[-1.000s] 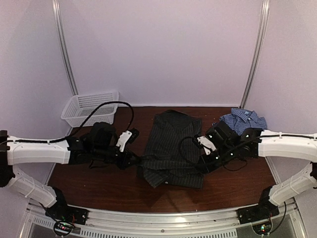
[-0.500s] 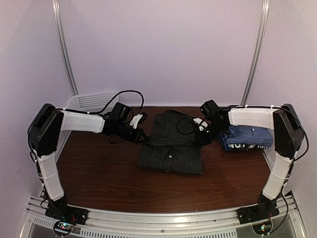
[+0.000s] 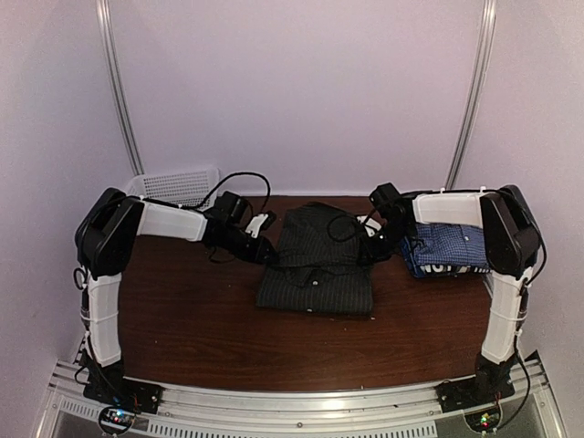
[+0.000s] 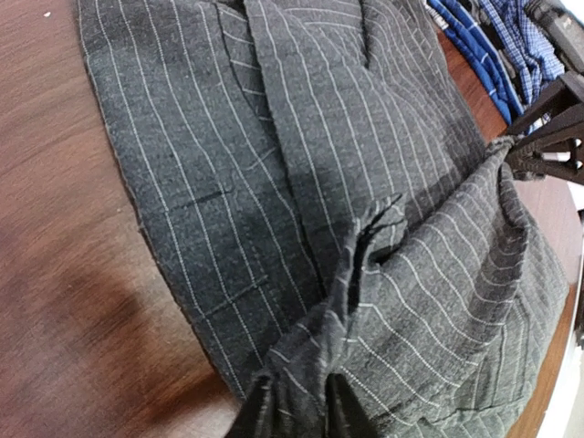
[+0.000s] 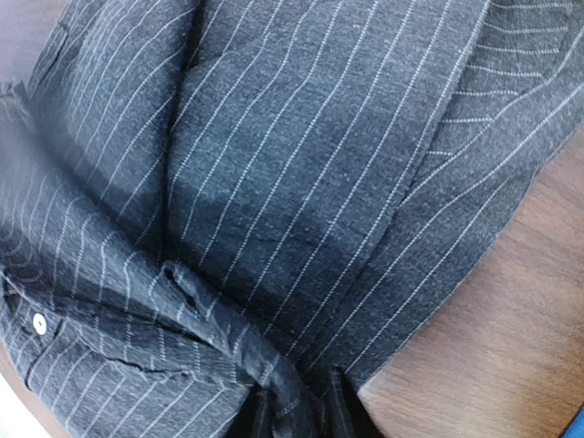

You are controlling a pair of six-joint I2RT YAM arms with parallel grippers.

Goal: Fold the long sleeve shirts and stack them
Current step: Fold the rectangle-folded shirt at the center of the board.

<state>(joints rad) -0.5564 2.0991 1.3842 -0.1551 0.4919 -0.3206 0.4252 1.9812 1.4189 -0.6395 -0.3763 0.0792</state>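
Observation:
The black pinstriped shirt [image 3: 315, 265] lies folded in the middle of the table, collar and pale buttons on top. My left gripper [image 3: 267, 254] sits at its left edge and my right gripper [image 3: 370, 254] at its right edge. In the left wrist view the left gripper [image 4: 301, 388] has a bunched fold of the pinstriped cloth [image 4: 319, 137] between its narrow-set fingers. The right gripper [image 5: 299, 401] likewise pinches a rolled edge of the cloth [image 5: 301, 137]. A folded blue-white checked shirt [image 3: 447, 248], on a navy one with white lettering, lies just to the right.
A white mesh basket [image 3: 173, 187] stands at the back left behind the left arm. The brown table [image 3: 182, 319] shows bare wood in front of the black shirt and at its left. Both arms reach inward from the sides, with cables looping over them.
Both grippers carried the shirt's near edge away from the bases and over its far half, so the shirt now lies shorter and folded. The arms swung from low and outstretched to raised and bent.

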